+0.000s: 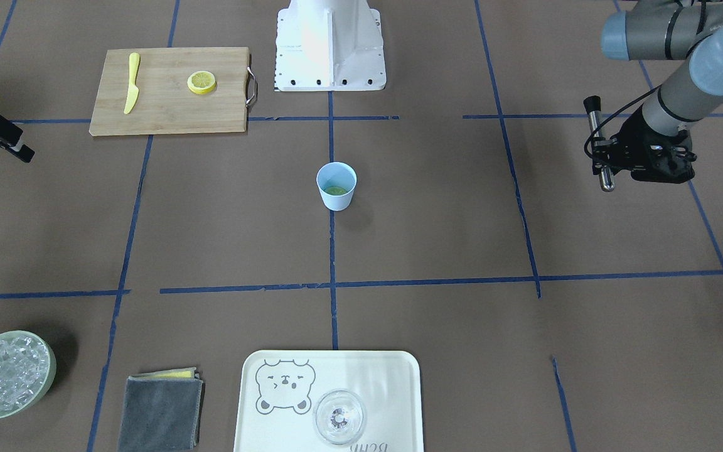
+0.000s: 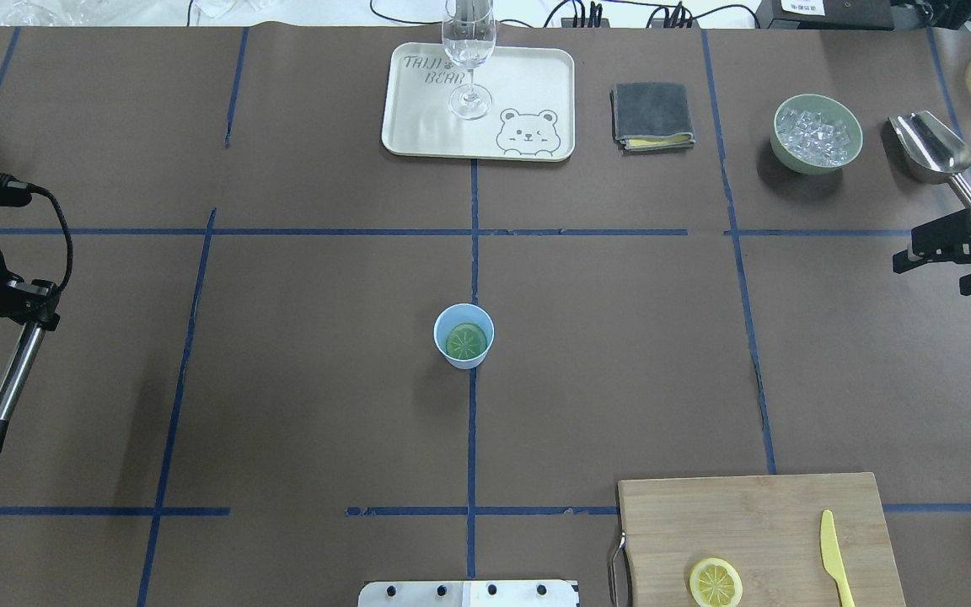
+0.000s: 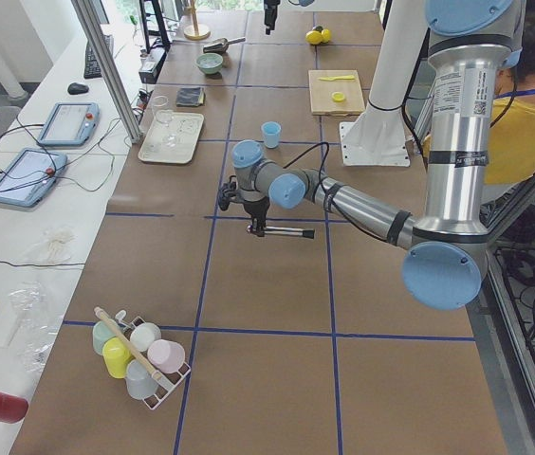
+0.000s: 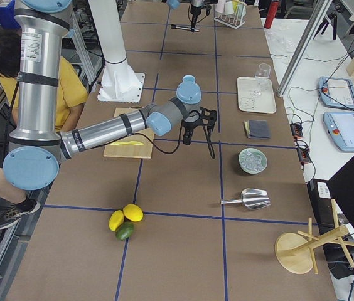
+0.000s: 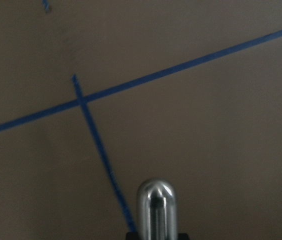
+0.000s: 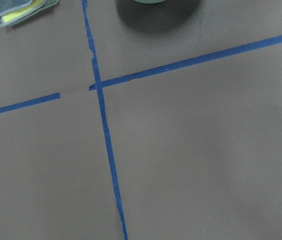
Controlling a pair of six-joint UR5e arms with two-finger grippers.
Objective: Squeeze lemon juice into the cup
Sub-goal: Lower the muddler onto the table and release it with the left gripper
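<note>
The light-blue cup (image 2: 463, 353) (image 1: 336, 197) stands upright at the table's centre. One lime slice (image 2: 466, 341) lies flat inside it. A lemon slice (image 2: 715, 582) (image 1: 201, 82) lies on the wooden cutting board (image 2: 755, 523). My left gripper (image 2: 30, 303) (image 1: 609, 154) is far to the cup's left, shut on a steel rod (image 2: 13, 379) (image 5: 156, 210) with a black tip. My right gripper (image 2: 928, 261) (image 1: 4, 150) hovers far to the cup's right, open and empty.
A yellow knife (image 2: 833, 556) lies on the board. At the far edge are a bear tray (image 2: 426, 110) with a clear glass (image 2: 469, 51), a folded grey cloth (image 2: 651, 114), a pale-green bowl (image 2: 780, 147) of ice and a metal scoop (image 2: 932, 147).
</note>
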